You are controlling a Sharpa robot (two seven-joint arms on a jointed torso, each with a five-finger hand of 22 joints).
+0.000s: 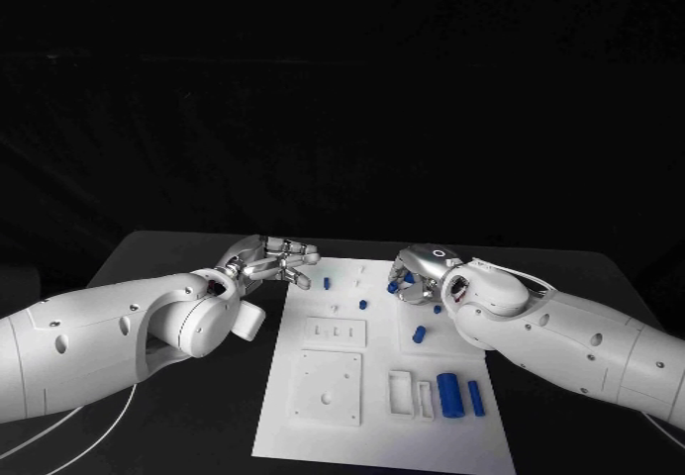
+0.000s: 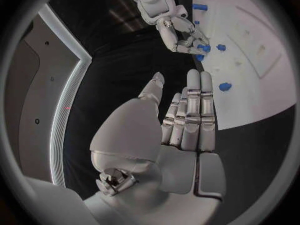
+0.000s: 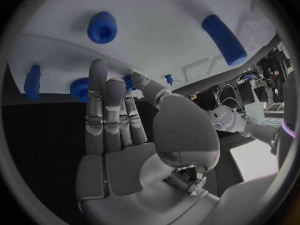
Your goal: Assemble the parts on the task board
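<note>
The white task board [image 1: 374, 411] lies in the middle of the black table. Small blue parts [image 1: 327, 283] [image 1: 362, 303] [image 1: 420, 334] stand on its far half. A thick blue cylinder [image 1: 451, 394] and a thinner one [image 1: 475, 398] lie near its right edge. My left hand [image 1: 271, 259] hovers at the board's far left corner, fingers straight and together, with nothing in it [image 2: 187, 120]. My right hand [image 1: 422, 269] is over the board's far right part, fingers curled down. Its fingertips are close to a small blue part [image 2: 203, 48]; I cannot tell if they touch it.
Recessed white plates [image 1: 329, 386] and slots [image 1: 403, 391] take up the board's near half. The right wrist view shows a round blue part [image 3: 102, 27] and a blue cylinder [image 3: 224, 39] on the board ahead of the fingers. Black table surrounds the board.
</note>
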